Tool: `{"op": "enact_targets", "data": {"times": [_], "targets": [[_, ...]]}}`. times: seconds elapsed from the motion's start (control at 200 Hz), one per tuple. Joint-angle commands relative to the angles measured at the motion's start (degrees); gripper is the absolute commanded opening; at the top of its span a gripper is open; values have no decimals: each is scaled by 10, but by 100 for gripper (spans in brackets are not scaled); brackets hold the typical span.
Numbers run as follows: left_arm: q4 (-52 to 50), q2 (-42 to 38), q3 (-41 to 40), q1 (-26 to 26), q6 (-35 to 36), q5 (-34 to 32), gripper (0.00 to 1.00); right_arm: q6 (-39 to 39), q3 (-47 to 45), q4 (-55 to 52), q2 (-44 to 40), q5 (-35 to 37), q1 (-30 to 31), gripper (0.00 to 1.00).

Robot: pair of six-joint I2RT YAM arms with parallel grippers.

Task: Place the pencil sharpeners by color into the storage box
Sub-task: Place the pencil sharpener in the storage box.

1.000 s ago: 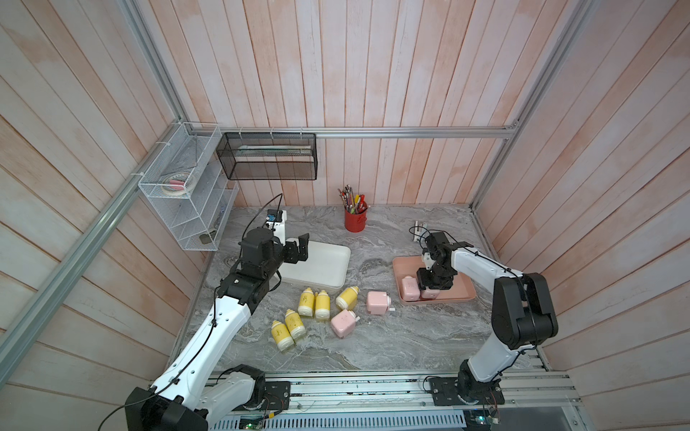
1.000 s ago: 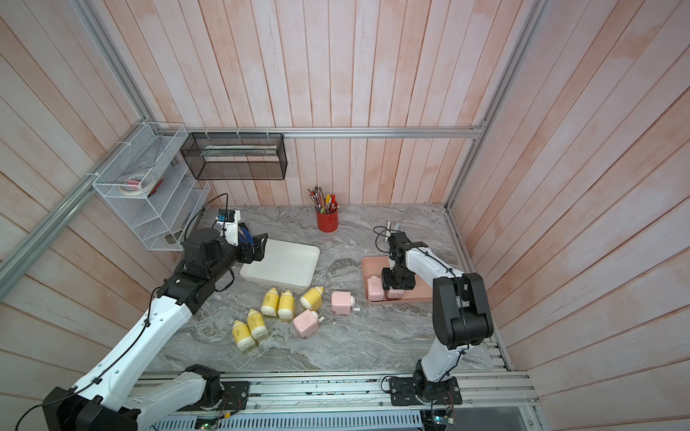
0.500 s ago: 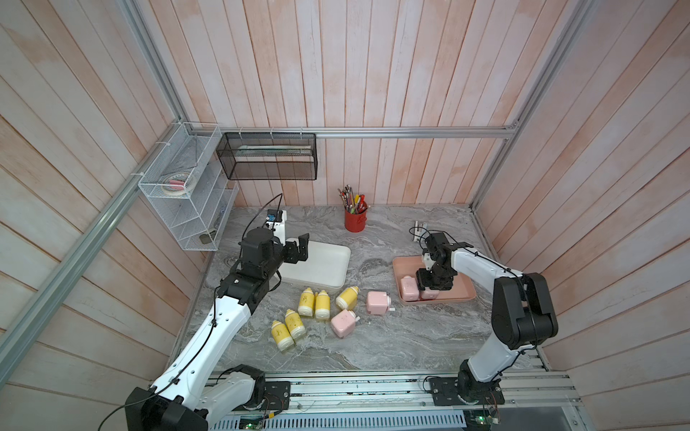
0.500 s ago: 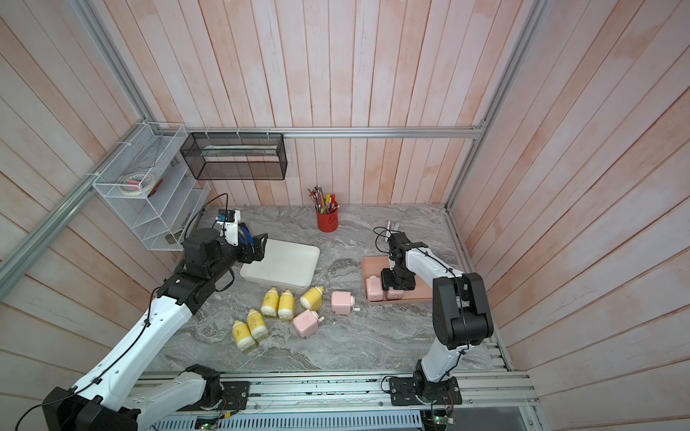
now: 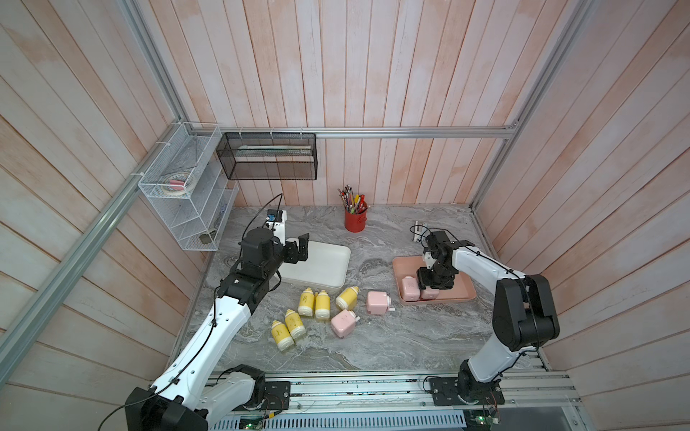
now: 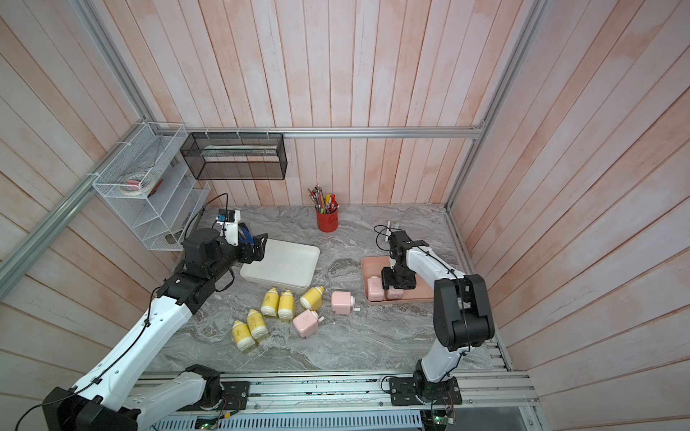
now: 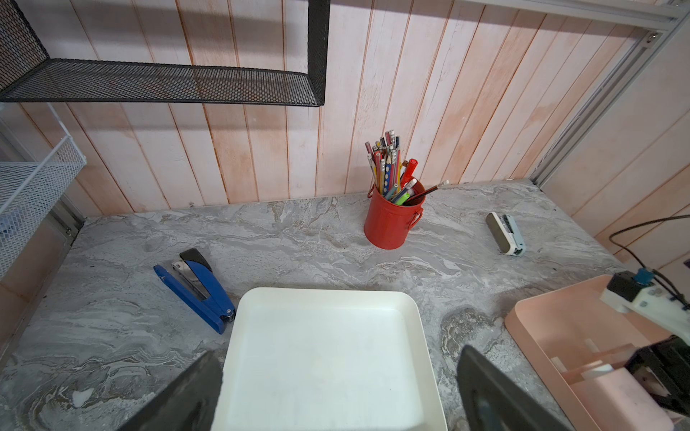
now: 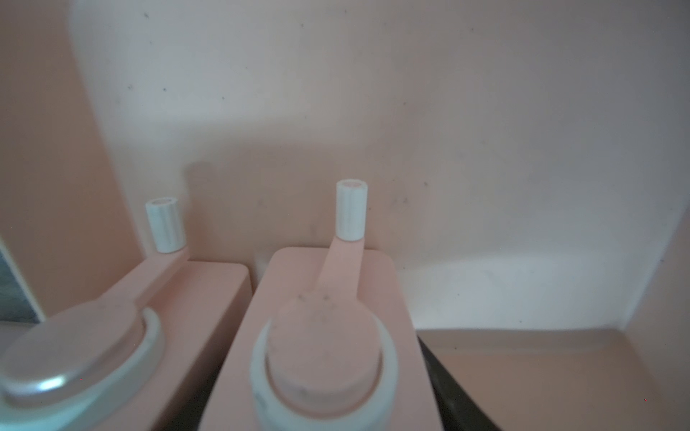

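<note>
Several yellow pencil sharpeners (image 5: 322, 304) lie on the table in front of the empty white storage box (image 5: 321, 261). To their right, two pink pencil sharpeners (image 5: 377, 302) (image 5: 344, 322) lie on the table. The pink storage box (image 5: 466, 294) holds two more. One (image 5: 409, 288) stands free by its left wall. The other (image 8: 328, 336) sits between the fingers of my right gripper (image 5: 435, 283), which are opening around it. My left gripper (image 7: 339, 354) hovers wide open over the white box's near-left edge, holding nothing.
A red pencil cup (image 5: 354, 220) stands at the back middle. A blue stapler (image 7: 198, 287) lies left of the white box, and a small grey stapler (image 7: 506, 233) behind the pink one. A white wire rack (image 5: 186, 201) and a black mesh shelf (image 5: 267, 160) hang on the walls.
</note>
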Motion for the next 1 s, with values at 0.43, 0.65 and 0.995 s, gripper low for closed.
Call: {"op": "enact_targets", "data": {"times": [0.43,0.65,0.995], "targets": [[6,-2,7,-2,2,-2,99,37,37,-76,-90,20,7,64],[8,-1,6,-2,2,-3,100,117,63,-126,-145,39,37,65],[9,-5,7,-2,3,-6,100,261,187,-218,-154,77,163,68]]}}
